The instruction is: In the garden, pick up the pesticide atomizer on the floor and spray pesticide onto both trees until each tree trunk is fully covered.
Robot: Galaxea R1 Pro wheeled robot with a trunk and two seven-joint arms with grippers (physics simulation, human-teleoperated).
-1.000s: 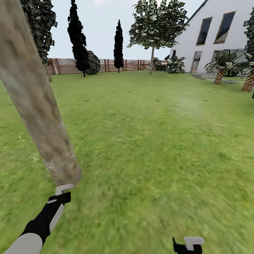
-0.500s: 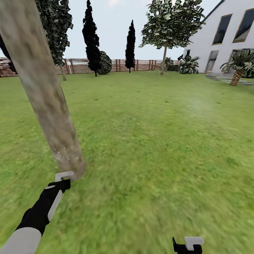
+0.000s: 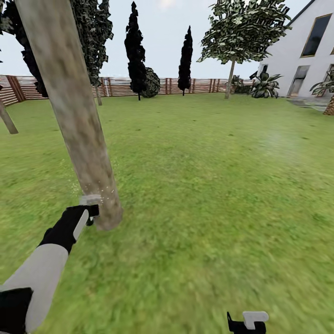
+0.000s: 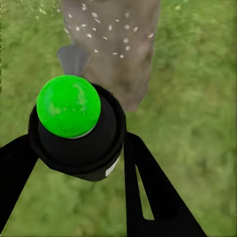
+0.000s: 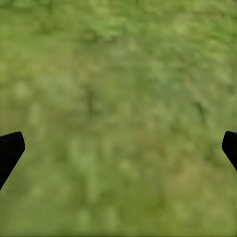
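My left tool [image 4: 79, 148] is clamped on the atomizer [image 4: 76, 131], a black can with a bright green ball on top and a grey nozzle [image 4: 73, 59] at its front; my two black fingers [image 4: 153, 197] hug its sides. In the head view my left arm reaches out low at the left, and the tool [image 3: 88, 211] sits just beside the base of the near tree trunk [image 3: 76, 116], with the pale nozzle tip [image 3: 89, 200] close against the bark. The trunk is thick, mottled grey and tan, and leans across the upper left of that view. Fine white specks of pesticide [image 4: 106, 29] dot the bark straight ahead of the nozzle, and a few more specks [image 3: 74, 185] hang beside the trunk low down. The second tree [image 3: 243, 32] of the same kind stands well apart, at the far left edge of the head view. A brown slatted fence [image 3: 195, 86] runs along the back of the garden, with near-black narrow trees [image 3: 137, 51] in front of it. My right tool [image 3: 248, 322] rests low at the right, its fingers [image 5: 10, 150] wide apart over bare grass [image 5: 118, 118], holding nothing.
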